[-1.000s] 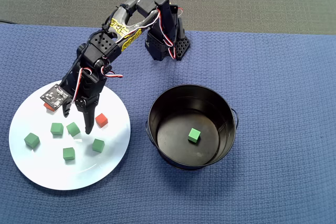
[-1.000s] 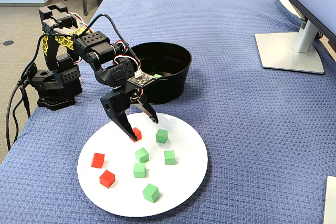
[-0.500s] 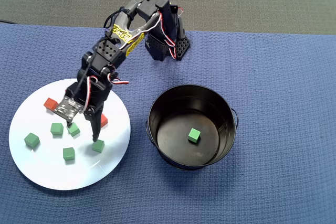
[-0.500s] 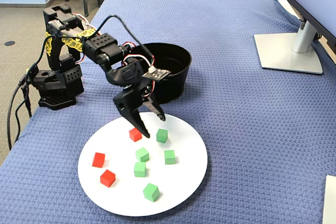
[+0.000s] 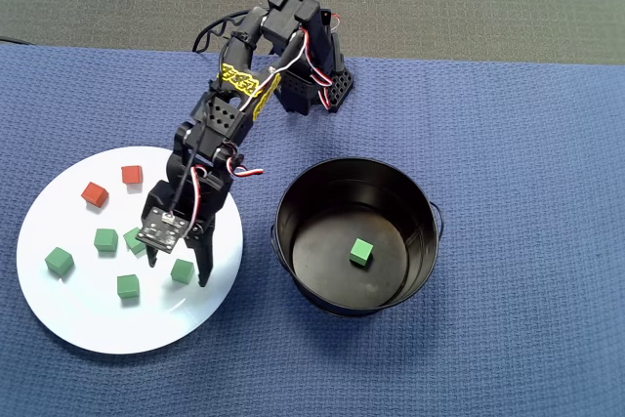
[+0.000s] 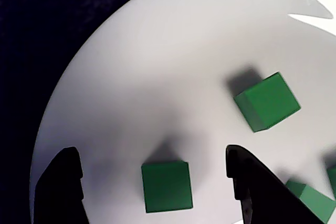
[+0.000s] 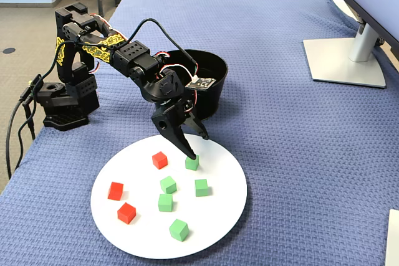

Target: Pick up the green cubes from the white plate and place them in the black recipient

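End effector (image 6: 152, 182) spread astride green cube (image 6: 166, 186); other green cubes (image 6: 266, 102) nr, white plate (image 6: 157, 51).

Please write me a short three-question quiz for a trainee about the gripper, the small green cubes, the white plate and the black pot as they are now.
1. True or false: the black two-finger gripper is open, with one small matte green cube between its fingers.
2. Count: how many green cubes lie on the large round white plate in the overhead view?
3. Choose: what lies inside the round glossy black metal pot? A) one green cube B) one red cube C) nothing

Key
1. True; the wrist view shows a finger on each side of the cube, not touching it.
2. Five.
3. A.
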Available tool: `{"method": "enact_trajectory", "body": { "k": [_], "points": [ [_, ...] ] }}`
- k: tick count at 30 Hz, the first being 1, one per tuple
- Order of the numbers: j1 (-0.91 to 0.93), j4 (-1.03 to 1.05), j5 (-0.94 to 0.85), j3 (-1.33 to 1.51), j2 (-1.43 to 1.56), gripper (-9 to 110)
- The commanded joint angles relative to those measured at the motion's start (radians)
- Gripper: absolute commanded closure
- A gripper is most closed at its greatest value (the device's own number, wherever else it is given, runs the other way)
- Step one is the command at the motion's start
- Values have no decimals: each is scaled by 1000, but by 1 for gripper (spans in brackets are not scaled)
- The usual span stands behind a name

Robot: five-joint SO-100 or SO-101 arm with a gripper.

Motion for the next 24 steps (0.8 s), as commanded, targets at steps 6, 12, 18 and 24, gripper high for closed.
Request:
{"method": "enact_trajectory", "body": {
  "k": [6, 12, 18, 24],
  "points": [
    [-15, -89, -25, 80, 29, 71],
    [-15, -107, -28, 97, 25, 71],
    [-8, -133, -29, 97, -12, 72],
    [-6, -161, -26, 110, -35, 72]
  ]
}}
